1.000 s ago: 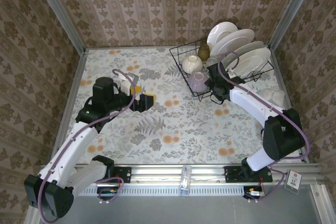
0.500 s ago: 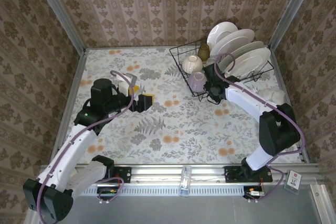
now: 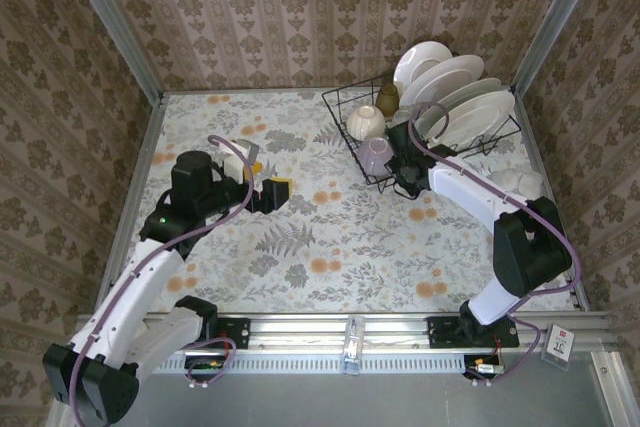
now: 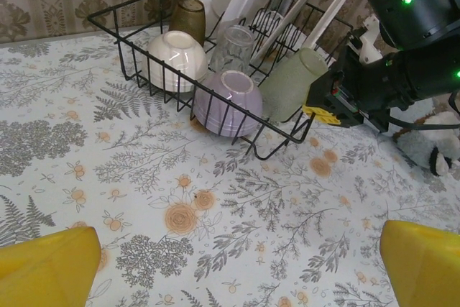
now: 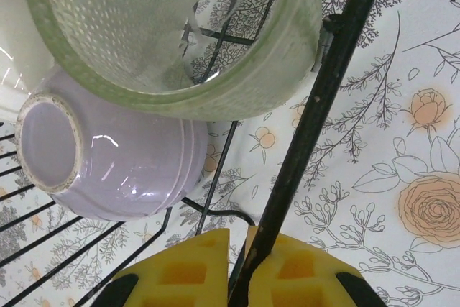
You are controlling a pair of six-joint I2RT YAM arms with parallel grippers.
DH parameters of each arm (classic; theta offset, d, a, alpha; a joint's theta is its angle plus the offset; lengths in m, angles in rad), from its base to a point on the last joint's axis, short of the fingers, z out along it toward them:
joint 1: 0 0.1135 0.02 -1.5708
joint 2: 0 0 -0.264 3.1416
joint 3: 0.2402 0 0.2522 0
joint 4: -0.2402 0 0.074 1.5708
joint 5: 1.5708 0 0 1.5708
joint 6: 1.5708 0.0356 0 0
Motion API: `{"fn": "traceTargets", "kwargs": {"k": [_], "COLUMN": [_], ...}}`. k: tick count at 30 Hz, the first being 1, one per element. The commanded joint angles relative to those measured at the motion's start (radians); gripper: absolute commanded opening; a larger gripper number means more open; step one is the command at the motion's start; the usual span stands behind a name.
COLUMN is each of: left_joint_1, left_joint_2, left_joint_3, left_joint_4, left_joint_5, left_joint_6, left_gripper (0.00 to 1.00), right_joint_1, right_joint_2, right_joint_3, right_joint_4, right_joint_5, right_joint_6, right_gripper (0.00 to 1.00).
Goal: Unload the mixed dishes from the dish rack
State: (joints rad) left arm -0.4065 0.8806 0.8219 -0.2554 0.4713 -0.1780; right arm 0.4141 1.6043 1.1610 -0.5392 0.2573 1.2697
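Right arm moved in over the last second. The right gripper (image 4: pixel 320 111) slid left along the near side of the dish rack (image 5: pixel 316 106) and is now at its near left corner, just beside the green cup (image 4: pixel 291 84). The cup lies tipped in the rack, mouth facing that wrist.

From the right wrist, the fingers are drawn almost together. The rack's rim wire runs down into the slit between them. Can't tell if they actually pinch the wire or just straddle it. They're not on the cup.

Left arm barely shifted. The left gripper (image 3: pixel 277 193) hangs over the table (image 3: pixel 300 247), well apart from the rack, fingers spread wide, nothing in them.

The load is all in the rack:
- plates (image 3: pixel 460 97) upright in the back rows
- cream bowl (image 4: pixel 177 54) and lilac bowl (image 4: pixel 228 98) upside down at the front
- glass (image 4: pixel 231 41) and brown cup (image 4: pixel 189 16) behind them

My read:
- Unloading hasn't really started, and the right gripper looks set to move the rack first.
- The right fingers may be closed on the rim wire, perhaps to shift the rack.
- If they are closed on the wire, lifting could drag the whole rack and rattle the plates.
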Motion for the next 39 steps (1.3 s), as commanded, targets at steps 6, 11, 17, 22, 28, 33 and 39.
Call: {"fn": "traceTargets", "kwargs": {"k": [6, 11, 17, 22, 28, 33, 39], "left_joint_1": [-0.006, -0.006, -0.006, -0.006, -0.006, -0.007, -0.007], "left_joint_2": [-0.009, -0.007, -0.007, -0.008, -0.015, -0.008, -0.043], "left_joint_3": [-0.018, -0.018, -0.018, -0.015, -0.018, 0.0, 0.02], "left_joint_4": [-0.004, -0.005, -0.008, -0.022, -0.026, -0.043, -0.092], "left_joint_5": [-0.063, -0.076, -0.099, -0.149, -0.196, -0.223, -0.258], "left_joint_6": [0.015, 0.011, 0.002, -0.005, -0.023, -0.029, -0.041], "left_gripper": [1.0, 1.0, 1.0, 1.0, 1.0, 1.0, 1.0], "right_joint_1": [0.099, 0.134, 0.19, 0.193, 0.193, 0.191, 0.167], "right_joint_2": [-0.049, -0.086, -0.14, -0.205, -0.285, -0.305, -0.337], "right_joint_3": [-0.05, -0.098, -0.149, -0.236, -0.28, -0.272, -0.294], "right_joint_4": [-0.129, -0.138, -0.149, -0.102, -0.103, -0.127, -0.119], "right_joint_5": [-0.087, -0.107, -0.087, -0.115, -0.09, -0.081, -0.09], "right_joint_6": [-0.307, -0.354, -0.437, -0.492, -0.556, -0.621, -0.686], "right_gripper": [0.0, 0.0, 0.0, 0.0, 0.0, 0.0, 0.0]}}
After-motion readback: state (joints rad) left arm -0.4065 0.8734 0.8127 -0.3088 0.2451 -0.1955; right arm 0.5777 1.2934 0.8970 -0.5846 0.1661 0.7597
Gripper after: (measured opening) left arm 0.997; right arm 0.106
